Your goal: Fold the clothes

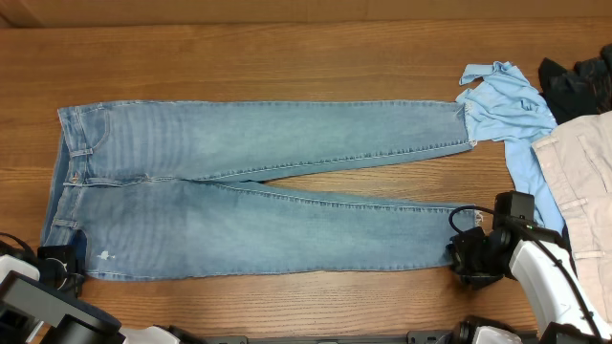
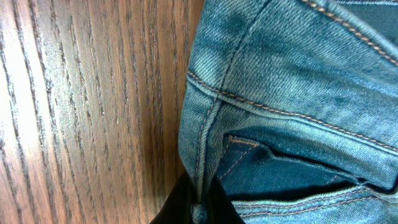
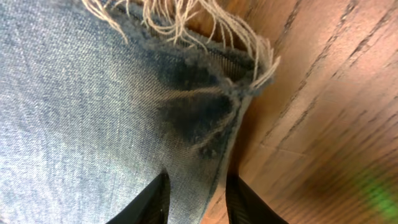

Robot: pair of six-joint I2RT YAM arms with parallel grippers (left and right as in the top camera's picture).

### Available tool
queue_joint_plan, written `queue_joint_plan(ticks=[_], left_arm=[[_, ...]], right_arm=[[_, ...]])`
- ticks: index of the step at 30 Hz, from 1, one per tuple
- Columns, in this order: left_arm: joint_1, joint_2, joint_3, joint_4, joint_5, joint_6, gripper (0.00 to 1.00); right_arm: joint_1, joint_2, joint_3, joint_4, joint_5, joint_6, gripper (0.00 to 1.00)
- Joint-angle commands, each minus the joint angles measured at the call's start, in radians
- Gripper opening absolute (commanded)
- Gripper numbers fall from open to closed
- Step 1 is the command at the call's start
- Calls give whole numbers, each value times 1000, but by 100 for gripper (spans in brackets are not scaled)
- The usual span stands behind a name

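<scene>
The brown wooden worktop (image 1: 287,38) carried the light-wash blue denim jeans (image 1: 268,143), which lay spread flat across its middle. The left tool (image 2: 199,210) was pinched tight on their waistband edge. The right tool (image 3: 196,199) was closing on the near leg's frayed hem.

Left arm (image 1: 38,311): enters at lower left of the overhead frame, white links, black wrist. Left gripper (image 1: 65,263) sits low near the left edge. In the wrist view its black fingers (image 2: 177,211) meet at bottom centre, pinched tight on the jeans (image 2: 298,93) edge.

Right arm (image 1: 550,287): enters at lower right, white forearm angled up-left. Right gripper (image 1: 467,256) is low and points left. In the wrist view its fingers (image 3: 149,202) stand at bottom centre with a narrow gap, the leg's side edge between them, not yet nipped.
</scene>
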Motion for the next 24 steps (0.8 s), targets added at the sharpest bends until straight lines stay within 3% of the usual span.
queue_joint_plan(ticks=[1,2,3,12,24], left_arm=[[-4,34,-23,-18,60,18,5],[-4,34,-23,-18,60,19,5],[-4,34,-23,-18,60,21,5],[-16,33,-23,-43,61,43,4],[-29,-156,37,-170,69,100,4]], right_arm=[[-3,18,-50,45,3,17,17],[-3,18,-50,51,4,16,7],[-3,18,-50,56,6,17,4],[-3,16,40,-15,7,-38,4],[-3,18,562,-378,190,-191,4]])
